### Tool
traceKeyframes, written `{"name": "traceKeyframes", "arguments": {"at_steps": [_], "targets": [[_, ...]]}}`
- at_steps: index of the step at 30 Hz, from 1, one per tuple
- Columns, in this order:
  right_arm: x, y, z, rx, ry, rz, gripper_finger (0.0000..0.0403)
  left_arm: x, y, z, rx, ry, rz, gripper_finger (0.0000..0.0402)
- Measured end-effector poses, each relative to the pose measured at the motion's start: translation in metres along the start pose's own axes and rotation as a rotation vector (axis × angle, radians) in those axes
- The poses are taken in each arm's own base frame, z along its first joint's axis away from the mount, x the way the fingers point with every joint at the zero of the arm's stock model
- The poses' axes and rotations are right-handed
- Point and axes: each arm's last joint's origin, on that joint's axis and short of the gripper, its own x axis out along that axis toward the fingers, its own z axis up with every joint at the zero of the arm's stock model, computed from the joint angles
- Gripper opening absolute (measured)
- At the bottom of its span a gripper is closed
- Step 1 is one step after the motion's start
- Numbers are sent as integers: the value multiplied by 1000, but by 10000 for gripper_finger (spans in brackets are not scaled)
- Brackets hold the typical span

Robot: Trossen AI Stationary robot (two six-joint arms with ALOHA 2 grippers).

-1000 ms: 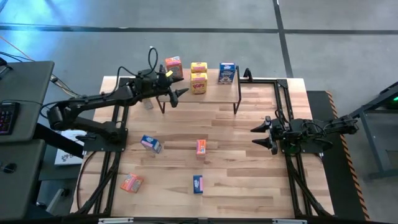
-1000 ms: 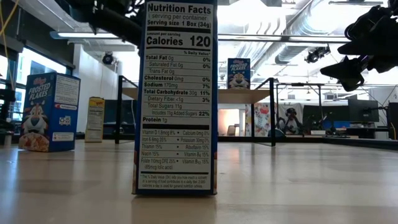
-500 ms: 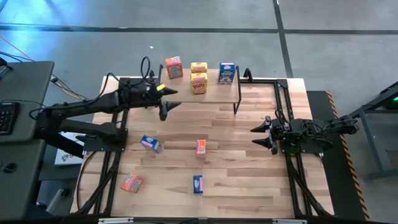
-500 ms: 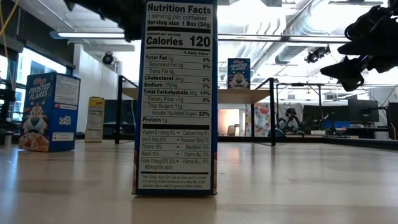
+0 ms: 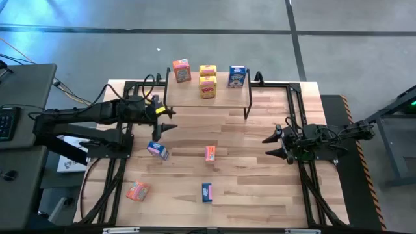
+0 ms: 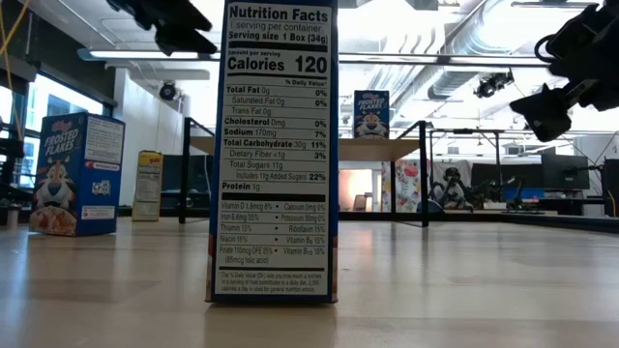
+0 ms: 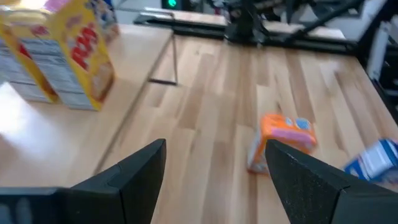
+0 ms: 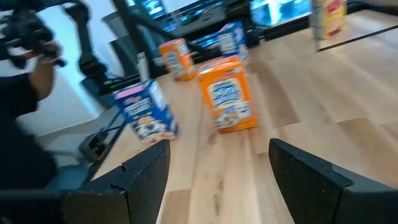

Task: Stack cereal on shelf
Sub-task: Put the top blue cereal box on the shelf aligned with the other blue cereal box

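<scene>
The shelf (image 5: 224,99) stands at the table's far middle and carries several cereal boxes: an orange one (image 5: 181,70), two yellow ones (image 5: 207,86) and a blue one (image 5: 236,77). Several more boxes are on the tabletop: blue (image 5: 157,150), orange (image 5: 210,153), blue (image 5: 207,192) and orange (image 5: 137,190). My left gripper (image 5: 170,121) hangs open and empty above the table, off the shelf's left near corner. In its wrist view the left gripper (image 7: 214,162) points past the yellow boxes (image 7: 81,50). My right gripper (image 5: 268,147) waits open at the table's right.
Black arm frames run along the table's left (image 5: 117,140) and right (image 5: 302,130) sides. In the low view a blue box (image 6: 280,145) stands close in front and hides the middle of the table. Bare wood lies between the shelf and the loose boxes.
My left gripper has drawn back from the shelf's left end toward the table's left and near side, still open and empty, and has tipped further downward. My right gripper has turned a little in place. No box has moved.
</scene>
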Motion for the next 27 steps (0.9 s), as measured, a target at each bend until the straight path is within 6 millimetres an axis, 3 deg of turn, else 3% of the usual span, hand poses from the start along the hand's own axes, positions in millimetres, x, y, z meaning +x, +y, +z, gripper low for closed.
{"name": "traceKeyframes", "arguments": {"at_steps": [17,27], "targets": [[0,0,0,0,7,15,266,-21,-25,-32,116,281,-143,267],[0,0,0,0,7,15,266,-28,-31,-48,92,448,-164,266]]}}
